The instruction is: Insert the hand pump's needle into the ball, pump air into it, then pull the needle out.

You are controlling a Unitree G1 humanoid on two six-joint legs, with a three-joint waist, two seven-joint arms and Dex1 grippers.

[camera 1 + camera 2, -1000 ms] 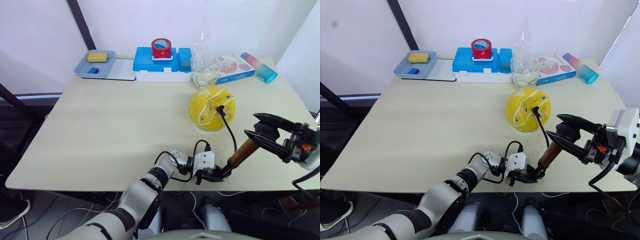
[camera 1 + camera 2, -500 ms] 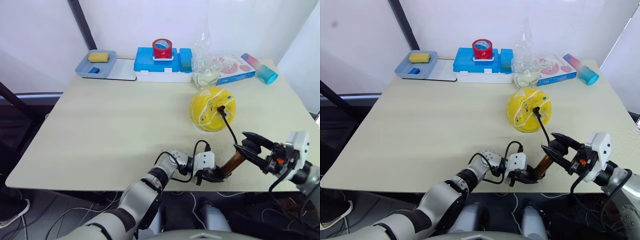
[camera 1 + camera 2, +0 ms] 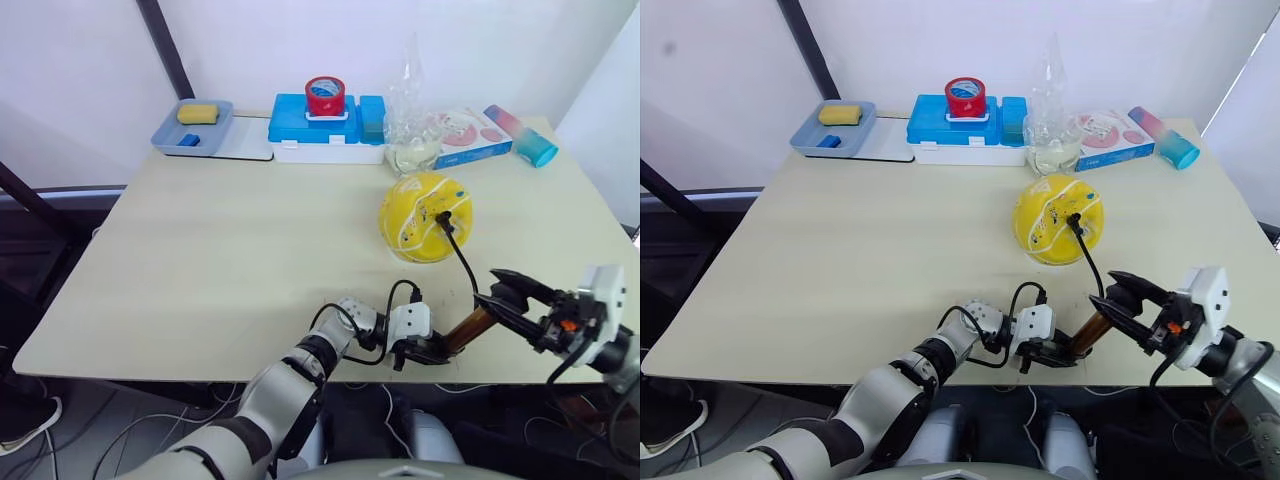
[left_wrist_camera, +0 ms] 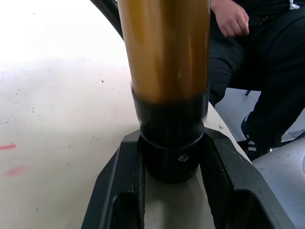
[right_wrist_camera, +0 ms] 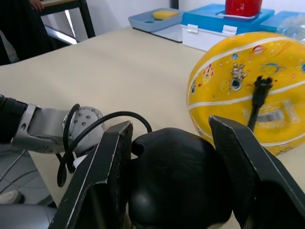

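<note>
The yellow ball rests on the table's right half. The needle's black fitting sticks in its near side, so the pin itself is hidden. A black hose runs from it down to the hand pump, which stands tilted at the table's front edge. My left gripper is shut on the pump's black base. My right gripper is shut on the black handle at the pump's upper end, one finger on each side.
Along the back stand a blue tray with a yellow sponge, a blue box topped by a red tape roll, a clear bag, a pink box and a tumbler. A seated person is beyond the front edge.
Over the last second my right gripper came down towards the table with the handle, and less copper barrel now shows. The left gripper and the ball stayed put.
</note>
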